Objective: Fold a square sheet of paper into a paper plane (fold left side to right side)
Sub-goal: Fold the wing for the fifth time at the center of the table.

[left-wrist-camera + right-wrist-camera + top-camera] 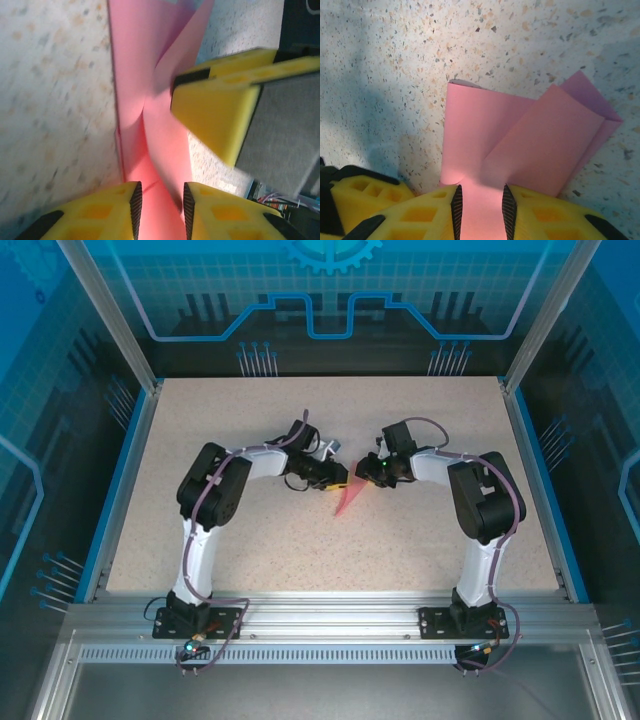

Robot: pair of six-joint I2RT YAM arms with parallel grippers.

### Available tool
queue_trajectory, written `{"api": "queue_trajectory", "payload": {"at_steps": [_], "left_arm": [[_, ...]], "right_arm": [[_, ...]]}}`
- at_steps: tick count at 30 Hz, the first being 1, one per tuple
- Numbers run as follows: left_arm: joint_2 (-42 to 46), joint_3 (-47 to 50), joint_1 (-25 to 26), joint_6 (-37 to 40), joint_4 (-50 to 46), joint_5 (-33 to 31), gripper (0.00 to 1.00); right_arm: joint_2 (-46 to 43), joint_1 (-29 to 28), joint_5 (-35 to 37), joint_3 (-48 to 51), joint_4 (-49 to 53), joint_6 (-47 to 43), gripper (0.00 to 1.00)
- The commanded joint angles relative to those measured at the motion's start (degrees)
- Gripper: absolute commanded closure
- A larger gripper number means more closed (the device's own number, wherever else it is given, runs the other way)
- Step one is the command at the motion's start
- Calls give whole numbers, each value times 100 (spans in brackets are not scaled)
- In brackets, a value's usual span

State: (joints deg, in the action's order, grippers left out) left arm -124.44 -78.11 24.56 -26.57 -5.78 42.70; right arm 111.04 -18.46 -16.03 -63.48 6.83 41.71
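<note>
Thin salmon-pink paper (346, 500), matte, creased into overlapping angular flaps, flat on speckled surface (395, 60), mid-frame in top view. Left end effector (160, 210), right end effector (480, 210): blocky yellow fingers, ribbed black pads, slightly spread, paper in gap. Wrist views: flap layers; top view: narrow pointed sliver.
</note>
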Motion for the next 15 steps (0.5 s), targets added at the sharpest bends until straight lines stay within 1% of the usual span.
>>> {"api": "queue_trajectory", "payload": {"at_steps": [1, 5, 8, 11, 15], "left_arm": [[691, 343, -167, 127, -32, -216, 66], [1149, 647, -120, 75, -118, -44, 67], [1380, 744, 64, 68, -314, 86, 69], [1391, 703, 335, 3, -458, 246, 70], [1142, 470, 664, -25, -690, 227, 70]], "right_arm": [[251, 8, 177, 92, 487, -14, 69], [278, 5, 104, 99, 416, -6, 69], [295, 0, 97, 91, 407, -5, 69], [306, -8, 100, 88, 405, -15, 69], [321, -13, 93, 90, 416, -15, 69]]}}
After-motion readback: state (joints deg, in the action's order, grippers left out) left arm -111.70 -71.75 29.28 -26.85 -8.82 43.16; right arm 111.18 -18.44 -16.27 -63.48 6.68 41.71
